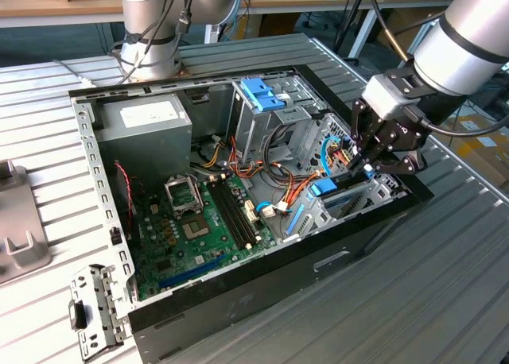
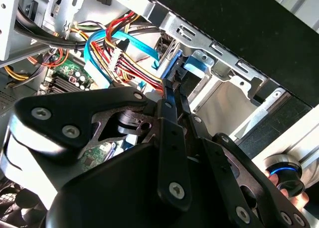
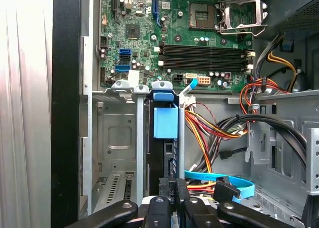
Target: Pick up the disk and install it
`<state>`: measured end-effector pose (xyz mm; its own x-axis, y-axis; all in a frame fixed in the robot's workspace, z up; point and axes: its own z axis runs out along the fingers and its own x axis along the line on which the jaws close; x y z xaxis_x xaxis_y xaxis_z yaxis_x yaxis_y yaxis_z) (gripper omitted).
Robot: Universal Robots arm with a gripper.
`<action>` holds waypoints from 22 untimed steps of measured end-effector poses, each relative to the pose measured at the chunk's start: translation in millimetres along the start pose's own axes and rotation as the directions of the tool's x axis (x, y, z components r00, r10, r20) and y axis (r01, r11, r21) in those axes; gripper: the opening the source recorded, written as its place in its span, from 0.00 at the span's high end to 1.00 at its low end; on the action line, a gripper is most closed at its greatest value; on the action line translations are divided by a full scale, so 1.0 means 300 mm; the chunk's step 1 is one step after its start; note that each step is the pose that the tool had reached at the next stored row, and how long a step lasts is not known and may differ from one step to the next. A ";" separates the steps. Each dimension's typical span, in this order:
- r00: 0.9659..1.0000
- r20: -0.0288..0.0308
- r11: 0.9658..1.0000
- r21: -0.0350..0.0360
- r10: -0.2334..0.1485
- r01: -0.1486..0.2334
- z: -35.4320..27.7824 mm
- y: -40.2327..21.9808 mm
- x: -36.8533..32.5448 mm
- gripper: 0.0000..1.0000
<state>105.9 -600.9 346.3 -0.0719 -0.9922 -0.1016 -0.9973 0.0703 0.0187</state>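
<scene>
The gripper (image 1: 367,167), fingers pressed together on the disk's (image 3: 165,138) edge, is seating it upright in the case's (image 1: 262,280) drive bay; installation appears nearly complete.

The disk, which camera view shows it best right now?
The first wrist view: the disk stands edge-on in its bay slot, blue rail facing the camera. The exterior view shows a blue sliver of it under the end effector. The second wrist view catches its blue rail end.
</scene>
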 end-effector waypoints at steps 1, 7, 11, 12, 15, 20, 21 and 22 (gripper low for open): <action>1.000 0.000 1.000 -0.001 0.000 0.000 0.001 -0.001 0.000 0.83; 1.000 0.002 1.000 -0.004 0.000 0.000 0.007 -0.002 0.000 0.83; 1.000 0.002 1.000 -0.004 0.000 0.000 -0.003 -0.005 -0.001 0.83; 1.000 0.002 1.000 -0.004 0.000 0.000 -0.004 -0.007 -0.002 0.83; 1.000 0.001 1.000 -0.007 0.001 -0.001 -0.004 -0.017 -0.004 0.83; 1.000 0.004 1.000 -0.009 0.001 -0.001 -0.001 -0.020 -0.006 0.83; 1.000 0.005 1.000 -0.009 0.001 -0.001 -0.001 -0.020 -0.006 0.83; 1.000 0.005 1.000 -0.009 0.001 -0.001 0.000 -0.020 -0.006 0.83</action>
<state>111.9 -599.5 346.4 -0.0728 -0.9916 -0.1070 -0.9971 0.0701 0.0280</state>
